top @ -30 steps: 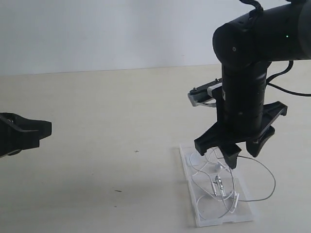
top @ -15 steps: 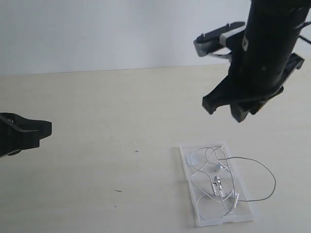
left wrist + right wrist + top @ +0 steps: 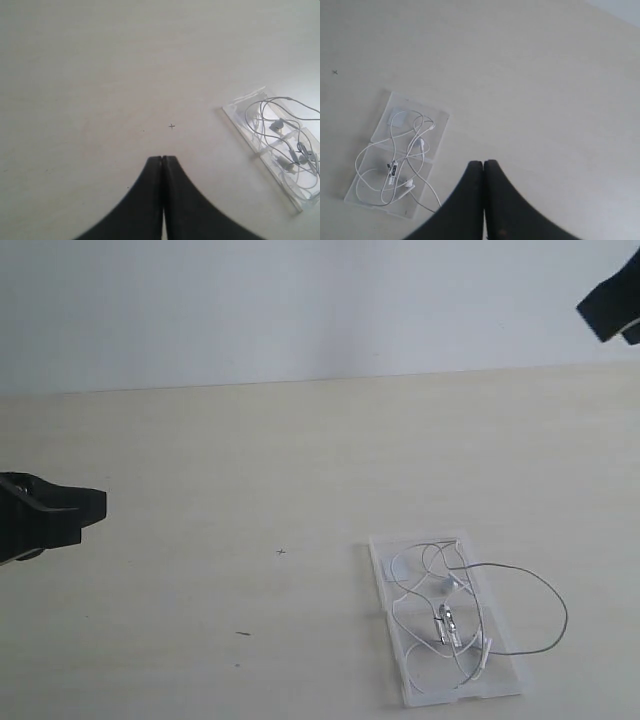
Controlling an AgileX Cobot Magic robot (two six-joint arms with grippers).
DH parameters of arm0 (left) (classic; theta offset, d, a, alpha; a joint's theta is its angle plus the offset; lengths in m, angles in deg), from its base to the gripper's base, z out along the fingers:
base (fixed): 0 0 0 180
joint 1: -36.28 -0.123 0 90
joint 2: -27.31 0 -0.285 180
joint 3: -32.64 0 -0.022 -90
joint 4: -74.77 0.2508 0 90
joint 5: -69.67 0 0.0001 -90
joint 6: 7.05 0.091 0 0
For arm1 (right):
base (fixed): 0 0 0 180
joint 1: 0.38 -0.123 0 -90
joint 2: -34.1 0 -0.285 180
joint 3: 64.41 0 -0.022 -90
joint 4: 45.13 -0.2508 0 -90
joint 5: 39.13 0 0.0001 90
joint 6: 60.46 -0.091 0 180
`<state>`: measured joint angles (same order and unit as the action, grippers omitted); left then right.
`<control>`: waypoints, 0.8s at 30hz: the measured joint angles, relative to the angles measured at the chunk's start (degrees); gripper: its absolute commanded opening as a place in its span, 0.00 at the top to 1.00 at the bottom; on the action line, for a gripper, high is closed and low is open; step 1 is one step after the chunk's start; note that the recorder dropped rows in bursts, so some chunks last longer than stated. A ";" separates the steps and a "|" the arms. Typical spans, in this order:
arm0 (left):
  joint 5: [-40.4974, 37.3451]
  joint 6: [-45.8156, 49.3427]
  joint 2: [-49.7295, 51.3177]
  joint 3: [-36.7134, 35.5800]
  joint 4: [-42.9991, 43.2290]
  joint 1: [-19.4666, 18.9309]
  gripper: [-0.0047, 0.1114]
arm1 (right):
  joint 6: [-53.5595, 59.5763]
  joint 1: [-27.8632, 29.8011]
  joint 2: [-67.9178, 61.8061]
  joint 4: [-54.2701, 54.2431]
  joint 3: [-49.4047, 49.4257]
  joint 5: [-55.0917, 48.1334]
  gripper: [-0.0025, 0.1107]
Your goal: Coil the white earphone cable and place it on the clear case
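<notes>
The clear case (image 3: 378, 570) lies flat on the table at the front right. The white earphone cable (image 3: 447, 622) rests on it in loose loops, and one loop hangs past the case's right edge onto the table. My right gripper (image 3: 612, 308) is high at the top right corner, far from the case, shut and empty (image 3: 483, 162). From there the case (image 3: 438, 140) and cable (image 3: 393, 170) show well below it. My left gripper (image 3: 98, 505) sits at the left edge, shut on nothing (image 3: 163, 158), with the case (image 3: 240, 127) and cable (image 3: 278, 125) off to one side.
The pale table (image 3: 250, 460) carries a tiny cross mark (image 3: 281, 552) near the middle and a small dark speck (image 3: 243, 633) nearer the front. A plain light wall (image 3: 300, 300) stands behind the table.
My right gripper rose from just above the case up and away to the top right corner, and its jaws closed. The cable stayed on the case. The left gripper did not move.
</notes>
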<state>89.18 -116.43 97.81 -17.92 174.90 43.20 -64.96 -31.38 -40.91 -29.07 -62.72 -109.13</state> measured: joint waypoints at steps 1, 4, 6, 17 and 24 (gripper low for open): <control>0.00 0.00 0.00 0.00 0.00 0.00 0.96 | 0.00 0.00 0.97 0.00 0.00 0.00 0.97; 0.00 0.00 0.00 0.00 0.00 0.00 0.96 | 0.00 0.00 3.34 0.00 0.00 -0.13 0.97; 0.00 0.00 0.00 0.00 0.00 0.00 0.96 | 0.00 0.00 4.55 0.00 0.00 -0.13 0.97; 0.00 0.00 0.00 0.00 0.00 0.00 0.96 | 0.00 0.00 13.97 0.12 0.00 -0.13 0.97; 0.00 0.00 0.00 0.00 0.00 0.00 0.96 | 0.00 3.87 26.17 -0.26 0.00 -0.13 0.97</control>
<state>89.18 -116.43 97.81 -17.92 174.90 43.20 -64.96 -27.51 -14.74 -29.33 -62.72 -109.27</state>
